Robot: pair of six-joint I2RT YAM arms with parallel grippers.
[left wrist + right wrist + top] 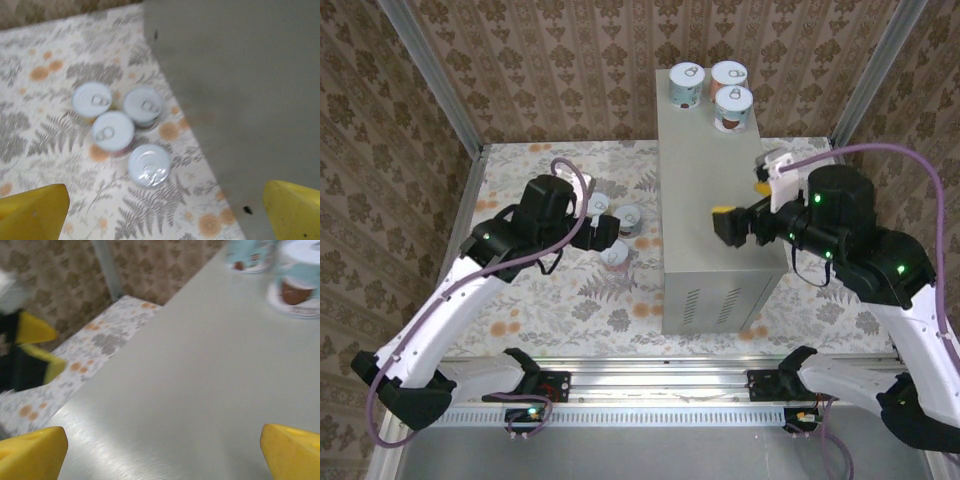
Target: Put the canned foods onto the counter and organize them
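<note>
Three canned foods (687, 84) (728, 78) (733, 108) stand upright at the far end of the grey counter (715, 200); two of them, teal-labelled (250, 255) (300, 282), appear in the right wrist view. Several more tins (92, 100) (143, 106) (113, 131) (149, 165) stand clustered on the floral floor beside the counter's left wall (240, 75). My left gripper (603, 222) (165, 210) hovers open above this cluster, holding nothing. My right gripper (742, 205) (165, 450) hangs open and holding nothing over the counter's bare middle (190, 370).
Patterned walls and metal frame posts (430, 75) enclose the floral floor (550, 300). A metal rail (650, 385) runs along the near edge by the arm bases. The counter's near end face carries vent slots (710, 300). Bare floor lies left of the tins.
</note>
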